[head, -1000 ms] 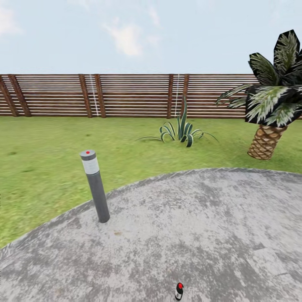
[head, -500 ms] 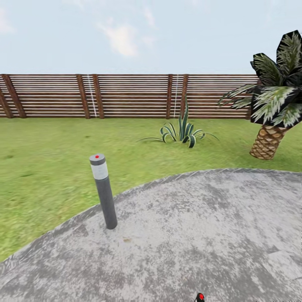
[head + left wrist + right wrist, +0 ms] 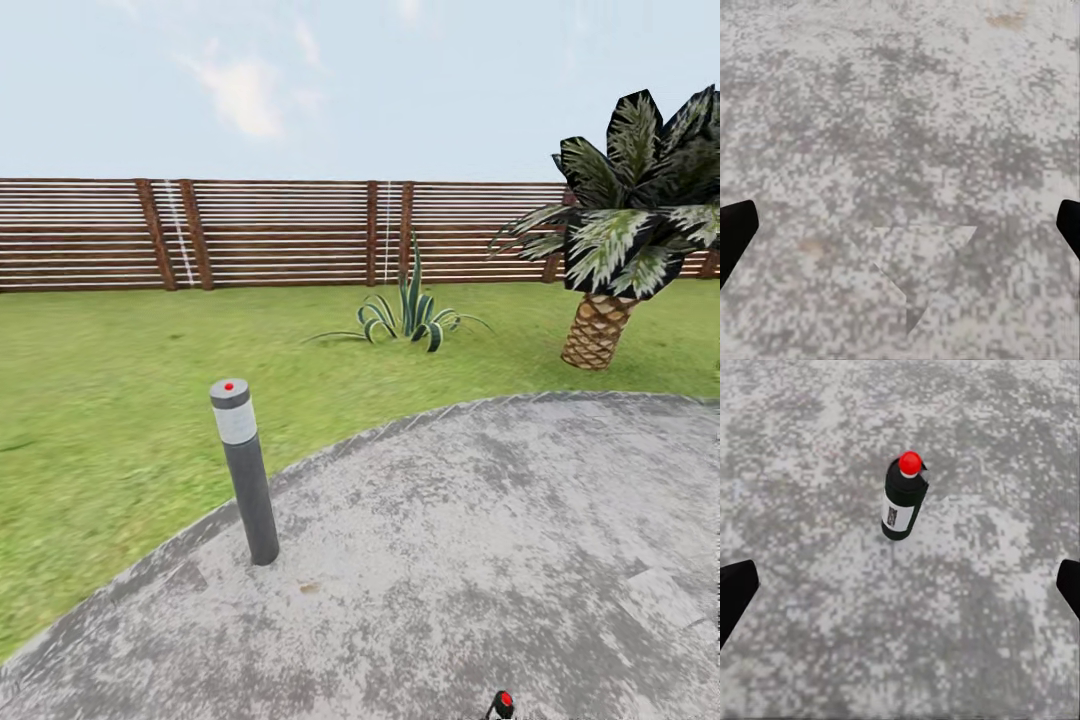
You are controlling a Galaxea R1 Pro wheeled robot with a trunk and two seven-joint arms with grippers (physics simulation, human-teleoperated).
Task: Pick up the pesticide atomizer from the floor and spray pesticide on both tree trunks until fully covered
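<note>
Nothing is done yet: the atomizer (image 3: 904,497) stands unpicked on the floor (image 3: 480,560), below the wide-open, empty right gripper (image 3: 900,589); the left gripper (image 3: 900,225) is equally spread and empty.

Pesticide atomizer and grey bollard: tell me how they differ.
The pesticide atomizer is a squat black bottle with a white label and a bulging red cap; the bollard is a tall grey post with a pale band and a small red dot on top. Both stand upright on the grey paving.
</note>
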